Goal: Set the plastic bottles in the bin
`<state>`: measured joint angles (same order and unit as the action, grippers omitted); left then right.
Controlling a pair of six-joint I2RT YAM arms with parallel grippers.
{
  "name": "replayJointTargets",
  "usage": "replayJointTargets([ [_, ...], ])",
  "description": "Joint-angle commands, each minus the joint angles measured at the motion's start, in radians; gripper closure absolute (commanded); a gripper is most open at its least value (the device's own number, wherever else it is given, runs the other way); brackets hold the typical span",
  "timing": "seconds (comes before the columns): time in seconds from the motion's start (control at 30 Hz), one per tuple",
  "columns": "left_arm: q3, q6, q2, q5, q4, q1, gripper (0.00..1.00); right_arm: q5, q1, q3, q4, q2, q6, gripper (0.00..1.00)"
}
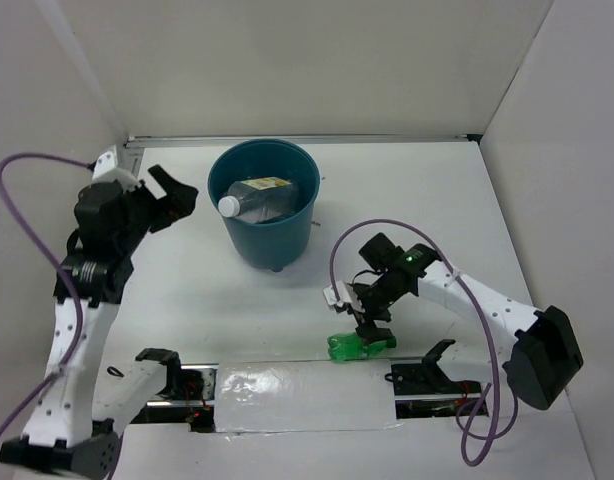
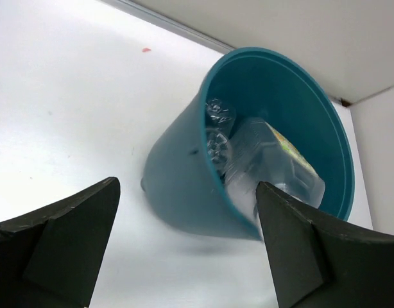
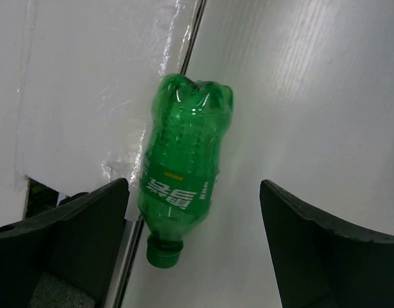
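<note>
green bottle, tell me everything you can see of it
The green bottle is translucent bright green plastic with a lobed base, white label lettering and a green cap on. It looks empty. It lies on its side on the white table, along the edge of a shiny strip. The right gripper hangs over it, jaws open either side, not gripping.
</note>
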<state>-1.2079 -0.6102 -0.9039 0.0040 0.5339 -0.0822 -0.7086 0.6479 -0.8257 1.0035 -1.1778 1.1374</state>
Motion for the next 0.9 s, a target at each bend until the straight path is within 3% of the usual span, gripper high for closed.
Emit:
replayJointTargets([
  [0.0,0.109,-0.049,0.161,-0.110,-0.011,-0.005,0.00,0.075,0.080,0.048,-0.086,0.011,-0.097,0.11],
  [0.17,0.208,-0.095,0.316,-0.133,0.009,-0.005,0.00,0.184,0.185,0.126,-0.238,-0.020,-0.272,0.09],
  [0.3,0.196,-0.105,0.378,-0.174,0.095,-0.005,0.00,0.305,0.248,0.180,-0.416,-0.063,-0.418,0.09],
  [0.37,0.186,-0.095,0.404,-0.185,0.119,-0.005,0.00,0.381,0.277,0.192,-0.500,-0.115,-0.458,0.14],
  [0.47,0.186,-0.095,0.418,-0.196,0.144,-0.005,0.00,0.426,0.334,0.203,-0.542,-0.180,-0.470,0.34],
  [0.53,0.186,-0.095,0.428,-0.205,0.155,-0.005,0.00,0.410,0.343,0.177,-0.531,-0.180,-0.458,0.56],
  [0.67,0.198,-0.095,0.438,-0.205,0.155,-0.005,0.00,0.330,0.343,0.083,-0.396,-0.114,-0.392,0.81],
  [0.7,0.211,-0.095,0.438,-0.205,0.134,-0.005,0.00,0.269,0.316,0.027,-0.271,-0.059,-0.334,0.84],
  [0.87,0.231,-0.086,0.418,-0.171,0.074,-0.005,0.00,0.071,0.202,-0.166,-0.146,0.116,-0.125,0.87],
])
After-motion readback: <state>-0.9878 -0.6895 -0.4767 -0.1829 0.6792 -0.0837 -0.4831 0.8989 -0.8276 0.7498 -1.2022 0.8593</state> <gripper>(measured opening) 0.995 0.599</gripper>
